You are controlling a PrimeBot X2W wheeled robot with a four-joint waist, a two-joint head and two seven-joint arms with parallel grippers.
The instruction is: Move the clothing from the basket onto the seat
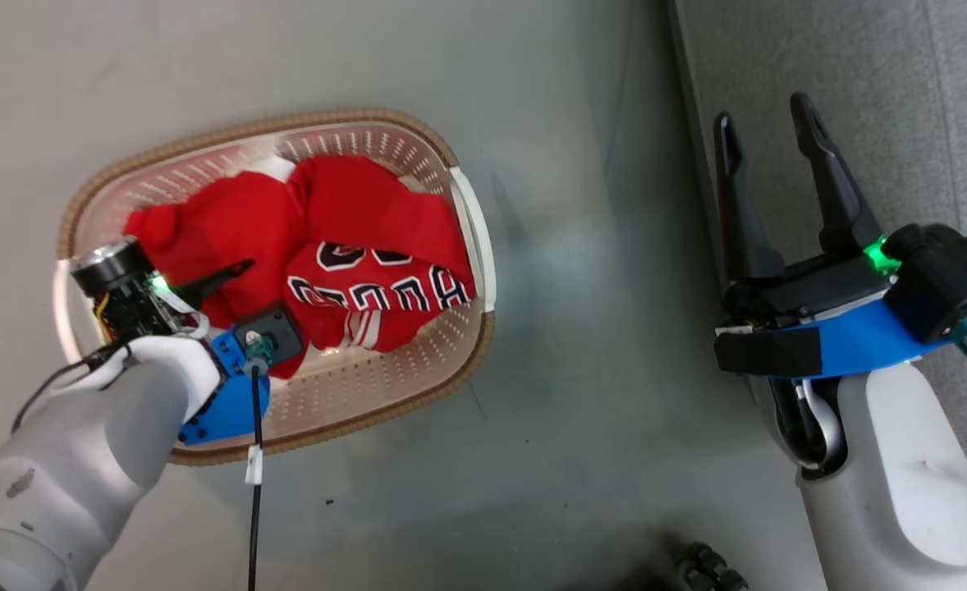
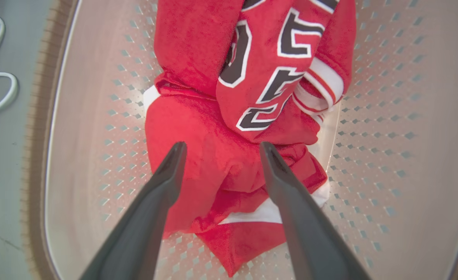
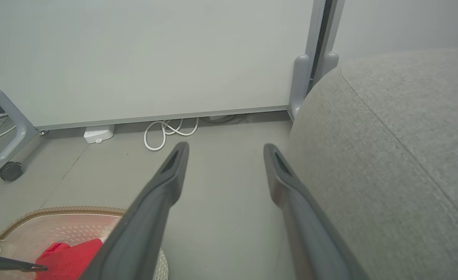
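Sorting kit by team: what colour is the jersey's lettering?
Black, outlined white, on the jersey; clearest in left wrist view.

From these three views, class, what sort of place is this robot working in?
Likely a lab or test room staged as a home: grey upholstered seat, wheeled white partition panel, laundry basket on a grey floor.

- Left pincer (image 2: 222, 149): jaws spread wide, fingers pointing down; its pale left forearm (image 1: 81, 460) rises from the head view's lower-left corner.
- Right pincer (image 1: 764, 115): right side of the frame, fingers pointing up, jaws apart and empty, above the white right forearm (image 1: 886, 484).
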